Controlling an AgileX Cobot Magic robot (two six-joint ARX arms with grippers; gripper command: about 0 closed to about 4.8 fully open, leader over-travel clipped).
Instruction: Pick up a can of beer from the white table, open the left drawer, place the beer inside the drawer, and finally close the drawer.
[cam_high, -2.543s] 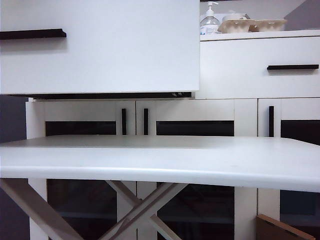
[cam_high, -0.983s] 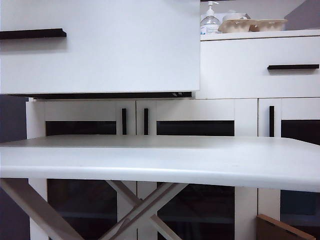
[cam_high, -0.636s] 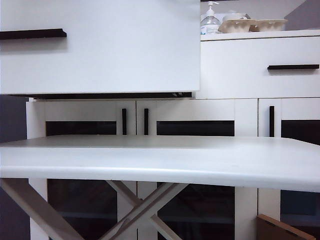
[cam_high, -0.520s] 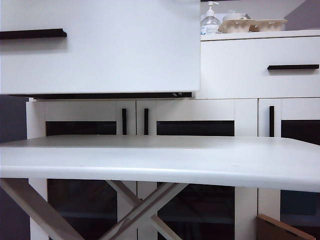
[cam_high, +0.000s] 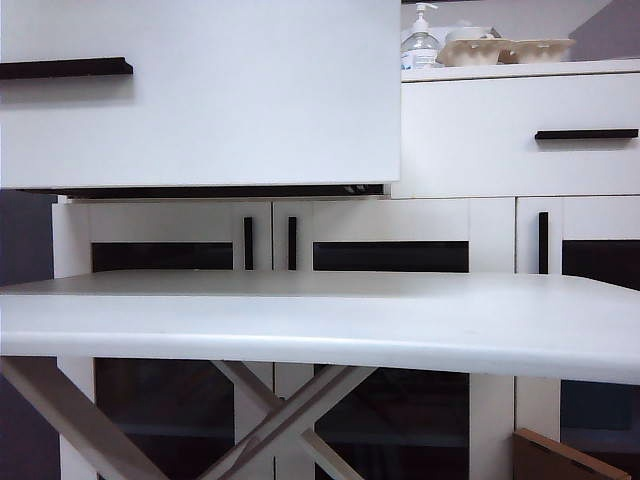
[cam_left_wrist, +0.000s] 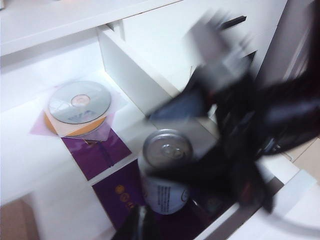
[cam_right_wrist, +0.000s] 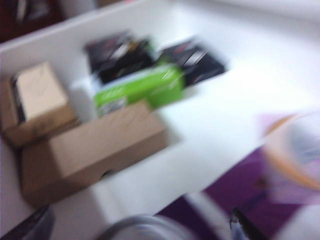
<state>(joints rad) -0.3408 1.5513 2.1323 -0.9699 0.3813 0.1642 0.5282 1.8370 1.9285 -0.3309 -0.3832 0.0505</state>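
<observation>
The can of beer (cam_left_wrist: 165, 172) stands upright inside the pulled-out left drawer (cam_high: 250, 110), on purple booklets (cam_left_wrist: 97, 155). In the right wrist view its silver top (cam_right_wrist: 145, 227) lies between the fingers of my right gripper (cam_right_wrist: 142, 231). That gripper is open, with a gap on each side of the can. My right arm (cam_left_wrist: 235, 125) shows as a black blur over the can in the left wrist view. My left gripper (cam_left_wrist: 142, 225) hangs shut and holds nothing, just beside the can. Neither gripper shows in the exterior view. The white table (cam_high: 320, 320) is bare.
The drawer also holds a CD on sleeves (cam_left_wrist: 80, 102), cardboard boxes (cam_right_wrist: 85, 150), a green box (cam_right_wrist: 142, 90) and black boxes (cam_right_wrist: 120, 55). The right drawer (cam_high: 500, 135) is shut. A pump bottle (cam_high: 418, 45) and egg cartons (cam_high: 505, 48) stand on the cabinet top.
</observation>
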